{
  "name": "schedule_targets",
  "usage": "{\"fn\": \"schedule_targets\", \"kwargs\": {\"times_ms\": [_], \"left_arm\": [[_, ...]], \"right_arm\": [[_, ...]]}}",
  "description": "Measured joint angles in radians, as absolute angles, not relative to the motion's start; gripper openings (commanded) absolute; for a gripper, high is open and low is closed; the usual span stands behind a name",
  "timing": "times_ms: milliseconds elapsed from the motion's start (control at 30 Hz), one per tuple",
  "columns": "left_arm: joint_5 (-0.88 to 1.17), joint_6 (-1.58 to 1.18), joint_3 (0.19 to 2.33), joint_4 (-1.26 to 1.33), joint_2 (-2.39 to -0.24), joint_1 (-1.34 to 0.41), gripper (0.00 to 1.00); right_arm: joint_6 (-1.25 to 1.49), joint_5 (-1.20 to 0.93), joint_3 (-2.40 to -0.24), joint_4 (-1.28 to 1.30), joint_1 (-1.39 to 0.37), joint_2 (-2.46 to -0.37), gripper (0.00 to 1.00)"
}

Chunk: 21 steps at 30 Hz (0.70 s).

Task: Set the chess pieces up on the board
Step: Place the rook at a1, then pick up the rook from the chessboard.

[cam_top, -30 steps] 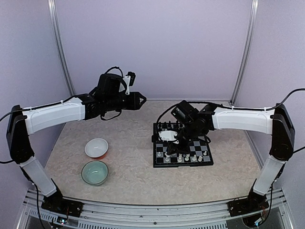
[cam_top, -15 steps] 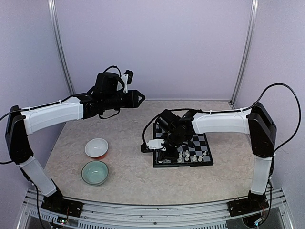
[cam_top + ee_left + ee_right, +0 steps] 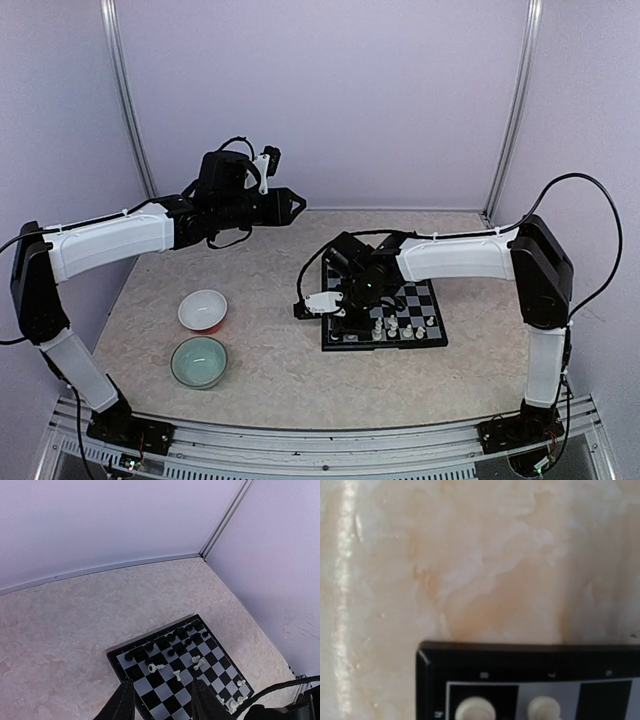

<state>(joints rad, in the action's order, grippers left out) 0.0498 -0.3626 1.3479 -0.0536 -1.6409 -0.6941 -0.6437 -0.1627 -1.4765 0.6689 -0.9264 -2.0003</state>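
Observation:
The board (image 3: 432,300) lies right of centre on the table. Black chess pieces (image 3: 165,642) fill its far rows, and white ones (image 3: 396,328) stand along its near edge. Three white pieces (image 3: 156,668) lie tipped over mid-board. My right gripper (image 3: 348,308) hangs low over the board's near-left corner, and its fingers do not show clearly in any view. The right wrist view shows that corner's black rim (image 3: 520,655) and two white pieces (image 3: 475,711) just inside it. My left gripper (image 3: 162,686) is raised high to the left of the board. It is open and holds nothing.
A white bowl (image 3: 203,309) and a pale green bowl (image 3: 199,361) sit at the left front of the table. Purple walls with metal posts (image 3: 128,110) close in the back and sides.
My right arm has moved a little lower over the board's near-left corner. The left arm has stayed where it was.

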Motion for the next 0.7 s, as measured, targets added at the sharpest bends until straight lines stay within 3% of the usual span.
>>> {"fn": "schedule_targets", "kwargs": {"times_ms": [433, 700], "left_arm": [[0.068, -0.363, 1.348, -0.052, -1.641, -0.694, 0.40], [0.091, -0.363, 1.348, -0.052, -1.641, -0.694, 0.39]], "right_arm": [[-0.640, -0.176, -1.477, 0.696, -0.906, -1.950, 0.32], [-0.701, -0.178, -1.468, 0.667, -0.661, -1.871, 0.34]]}}
